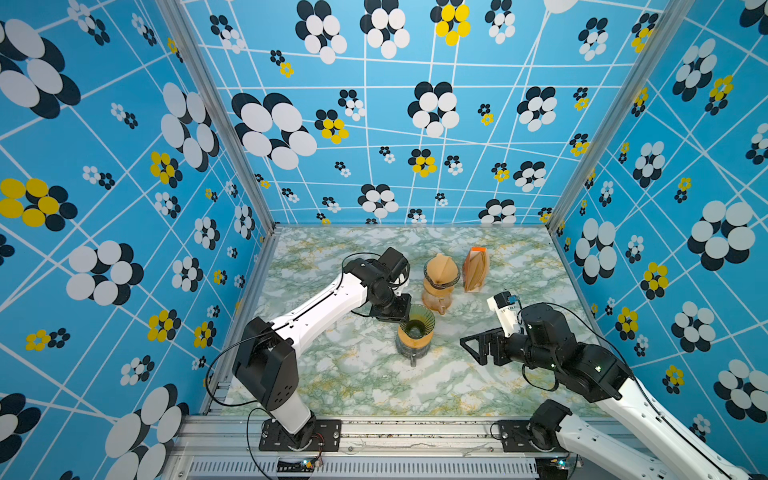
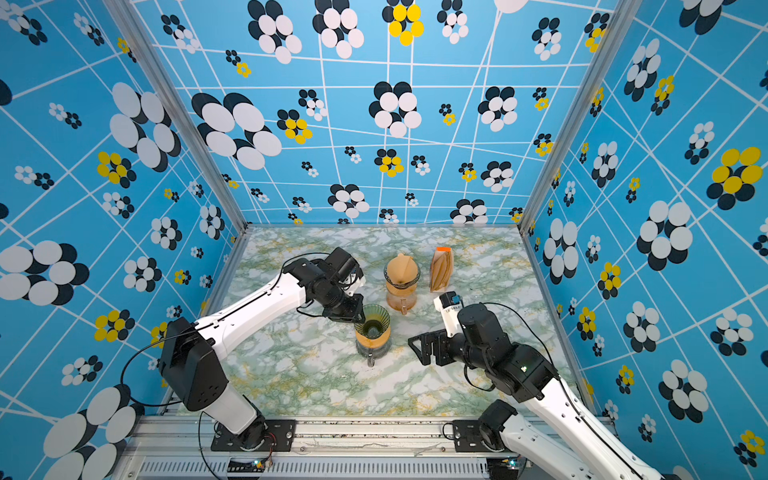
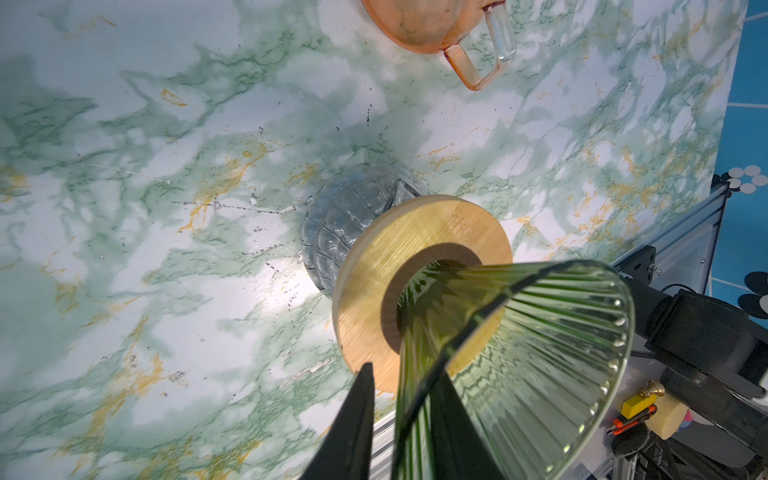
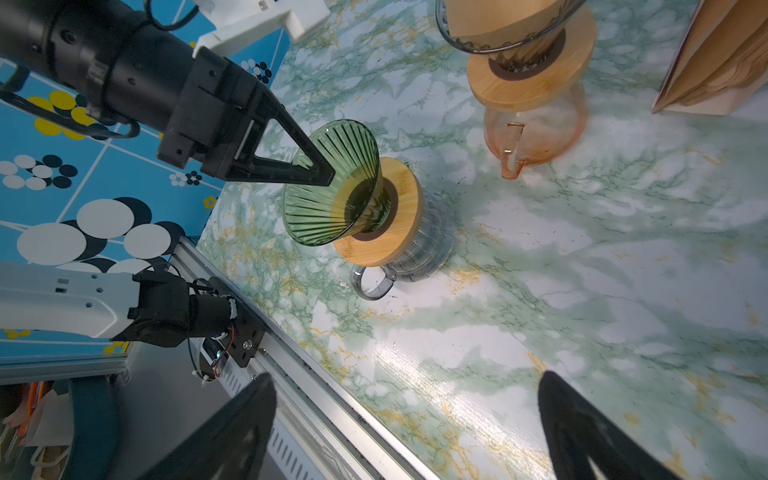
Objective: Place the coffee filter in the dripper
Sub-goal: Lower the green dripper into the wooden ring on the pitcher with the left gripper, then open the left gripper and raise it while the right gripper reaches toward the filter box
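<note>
Paper coffee filters (image 1: 476,270) stand stacked at the back right of the counter (image 1: 332,386), just beside the amber carafe (image 1: 435,300) and well apart from both arms. The green glass dripper (image 1: 417,323) sits empty mid-counter. The left end effector (image 1: 402,319) straddles its rim, jaws slightly parted, the outer one clear of the glass. The right end effector (image 1: 471,351) gapes wide, holding nothing. A filter is likely featherlight, limp and easily creased; pinch one sheet gently at its top edge.

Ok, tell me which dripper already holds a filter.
The far dripper on the orange carafe: a brown filter sits in it. The near green dripper is empty.
</note>
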You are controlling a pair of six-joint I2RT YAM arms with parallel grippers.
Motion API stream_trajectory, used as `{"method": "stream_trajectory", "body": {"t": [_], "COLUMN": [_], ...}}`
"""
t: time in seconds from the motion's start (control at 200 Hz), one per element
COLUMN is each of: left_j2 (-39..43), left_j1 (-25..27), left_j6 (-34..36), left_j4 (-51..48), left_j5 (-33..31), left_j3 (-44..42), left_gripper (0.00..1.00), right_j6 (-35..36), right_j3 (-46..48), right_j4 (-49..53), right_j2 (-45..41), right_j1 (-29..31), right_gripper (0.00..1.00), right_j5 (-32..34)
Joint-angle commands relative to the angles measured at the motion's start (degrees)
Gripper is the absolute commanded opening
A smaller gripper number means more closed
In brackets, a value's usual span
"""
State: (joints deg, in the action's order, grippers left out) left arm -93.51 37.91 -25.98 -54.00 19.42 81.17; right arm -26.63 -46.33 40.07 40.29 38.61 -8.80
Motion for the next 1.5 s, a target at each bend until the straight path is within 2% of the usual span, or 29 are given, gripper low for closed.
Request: {"method": "stream_trajectory", "body": {"t": [0.0, 0.16, 0.365, 0.525, 0.63, 0.645, 0.73, 0.79, 0.93, 1.01, 1.12, 1.215, 1.495], "left_j2": [3.8, 8.2, 13.4, 16.0, 16.4, 16.3, 15.8, 15.7, 17.0, 18.3, 21.4, 23.7, 25.6], "left_j1": [0.2, -0.1, -0.5, -1.8, -3.0, -3.2, -4.4, -5.0, -5.2, -5.6, -6.3, -6.7, -2.8], "left_j6": [-0.2, 0.1, 4.6, 6.9, 7.6, 7.7, 8.2, 8.7, 10.4, 11.1, 10.2, 7.8, 11.3], "left_j4": [-1.9, -2.0, 4.4, 12.3, 17.2, 17.7, 20.5, 22.7, 26.8, 28.3, 33.2, 38.8, 35.7], "left_j5": [-1.5, -2.5, -0.3, 3.7, 6.8, 7.2, 9.5, 11.1, 13.4, 13.8, 14.8, 16.7, 13.8], "left_j3": [1.9, 3.0, 1.8, -0.5, -1.5, -1.5, -1.7, -2.2, -4.5, -6.3, -10.9, -15.1, -16.0], "left_gripper": [0.28, 0.35, 0.37, 0.4, 0.42, 0.47, 0.53, 0.62, 0.88, 1.0, 0.99, 0.99, 0.99], "right_j6": [-1.6, -2.3, -2.4, 0.3, 0.9, 0.9, 1.7, 2.7, 4.6, 5.3, 7.0, 7.0, 3.7], "right_j3": [-0.7, -1.4, -4.5, -9.0, -10.0, -10.1, -11.6, -12.5, -14.7, -15.8, -18.6, -21.3, -25.6], "right_j4": [-0.7, -0.5, 1.0, 0.6, -2.3, -2.7, -4.1, -5.3, -7.5, -8.9, -9.0, -9.0, -13.4], "right_j2": [-0.4, -0.5, 0.8, 5.5, 8.9, 9.4, 12.9, 15.5, 21.7, 25.1, 30.2, 35.1, 46.6], "right_j1": [0.3, 0.3, -0.2, -3.6, -9.2, -9.9, -13.2, -14.9, -18.7, -21.1, -23.0, -24.6, -27.8], "right_gripper": [0.99, 0.99, 0.99, 0.99, 0.9, 0.88, 0.77, 0.67, 0.44, 0.36, 0.27, 0.25, 0.25], "right_j5": [3.5, 8.1, 19.3, 16.3, 8.0, 7.0, 4.0, 2.8, 0.9, -0.9, -1.7, -1.6, 0.1]}}
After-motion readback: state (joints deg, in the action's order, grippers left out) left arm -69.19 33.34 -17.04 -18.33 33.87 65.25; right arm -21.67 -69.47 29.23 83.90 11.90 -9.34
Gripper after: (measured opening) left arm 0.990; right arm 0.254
